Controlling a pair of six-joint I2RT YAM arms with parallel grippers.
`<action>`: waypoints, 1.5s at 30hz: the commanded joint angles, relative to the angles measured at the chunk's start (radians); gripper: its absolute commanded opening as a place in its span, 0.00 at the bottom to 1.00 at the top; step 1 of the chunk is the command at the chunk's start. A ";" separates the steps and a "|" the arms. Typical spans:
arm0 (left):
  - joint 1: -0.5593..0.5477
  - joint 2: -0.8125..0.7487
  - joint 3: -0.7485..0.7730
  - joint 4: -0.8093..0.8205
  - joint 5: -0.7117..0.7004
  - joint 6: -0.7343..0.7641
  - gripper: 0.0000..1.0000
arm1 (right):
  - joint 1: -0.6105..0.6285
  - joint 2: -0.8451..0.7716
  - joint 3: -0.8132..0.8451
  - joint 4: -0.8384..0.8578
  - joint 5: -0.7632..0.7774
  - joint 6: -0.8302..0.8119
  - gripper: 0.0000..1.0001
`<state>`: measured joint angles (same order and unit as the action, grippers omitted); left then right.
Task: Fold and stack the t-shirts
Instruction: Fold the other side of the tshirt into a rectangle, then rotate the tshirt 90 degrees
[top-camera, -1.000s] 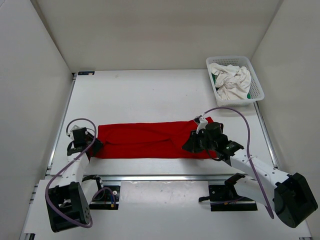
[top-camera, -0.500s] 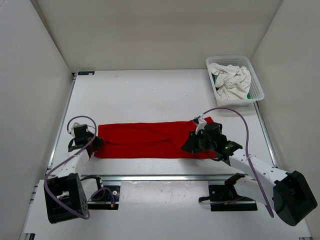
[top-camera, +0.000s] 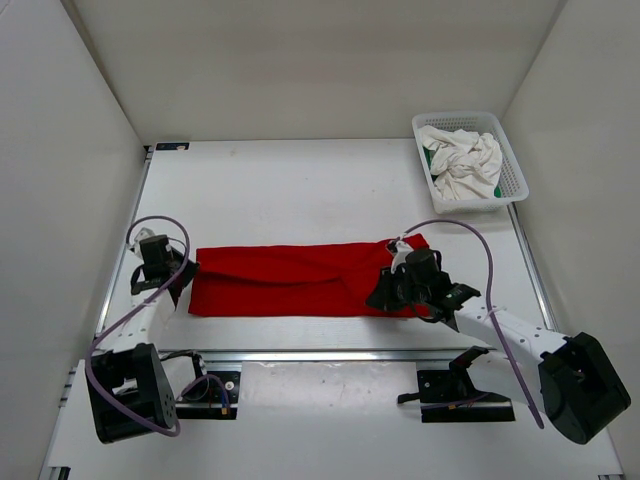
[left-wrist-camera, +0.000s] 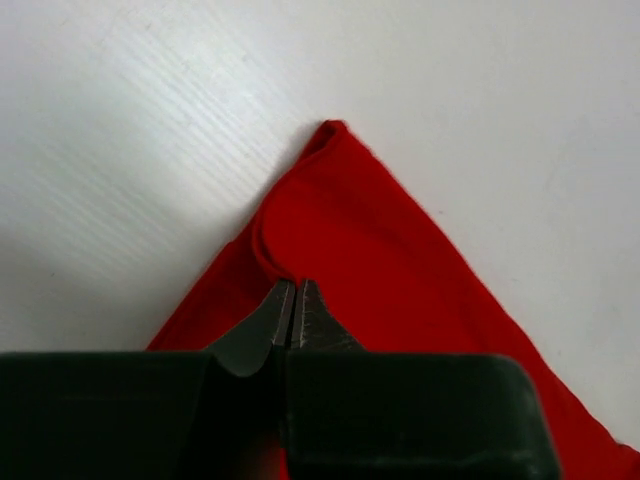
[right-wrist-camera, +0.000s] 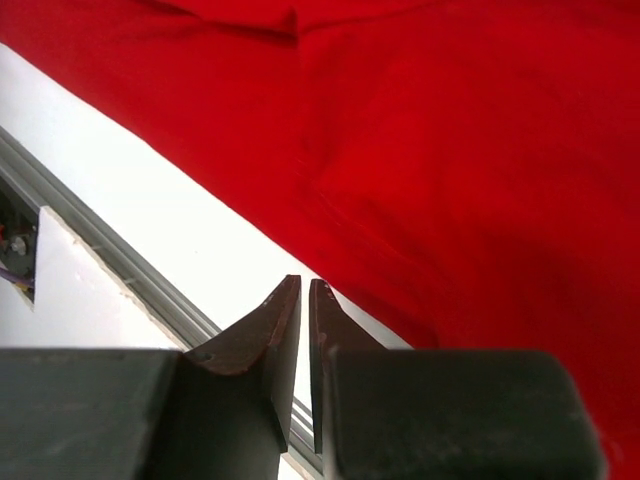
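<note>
T-shirt (top-camera: 290, 280), red, lies in a long strip on the counter (top-camera: 300, 190). Left claw (left-wrist-camera: 296, 292) pinches one end; right claw (right-wrist-camera: 303, 288) sits slightly open, empty, at the other.

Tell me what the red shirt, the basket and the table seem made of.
Red shirt: soft matte cloth, probably cotton knit, since it creases and folds limply. Basket: white plastic, judging by its stiff moulded mesh walls. Table: smooth white board with a faint sheen, perhaps laminate; uncertain.
</note>
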<state>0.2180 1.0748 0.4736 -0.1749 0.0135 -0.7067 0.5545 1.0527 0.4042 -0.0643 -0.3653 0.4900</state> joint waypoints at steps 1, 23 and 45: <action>-0.017 -0.024 -0.052 -0.006 -0.069 0.023 0.09 | -0.014 0.000 -0.002 0.023 0.023 0.005 0.08; -0.353 0.060 -0.020 0.222 -0.064 -0.108 0.36 | -0.321 0.048 0.128 0.049 0.152 0.053 0.00; -0.128 0.445 0.003 0.505 0.198 -0.218 0.32 | -0.639 0.518 0.215 0.409 -0.061 0.128 0.12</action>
<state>0.0834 1.5196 0.4828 0.2916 0.1772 -0.9089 -0.0700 1.5551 0.5972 0.2478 -0.4034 0.5991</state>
